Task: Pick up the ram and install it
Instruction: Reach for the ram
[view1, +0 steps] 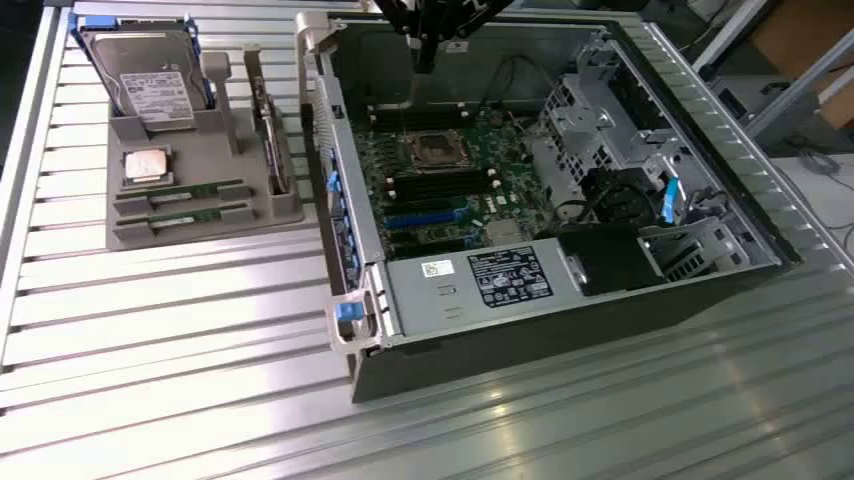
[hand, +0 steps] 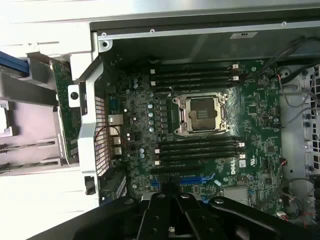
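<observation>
Evidently, both ram sticks lay unpicked in the tray at nine o'clock of the case, exterior view; gripper hung clenched, empty, over bare memory slots.

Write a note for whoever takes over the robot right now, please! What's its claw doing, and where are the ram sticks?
Gripper: shut, nothing seen in it, above the open computer case, over the motherboard.
Ram: first ram stick and second ram stick sit side by side in the gray tray, at the exterior view's left.
Done: nothing yet; the memory slots are empty.
Left: pick up a ram stick and install it.
</observation>
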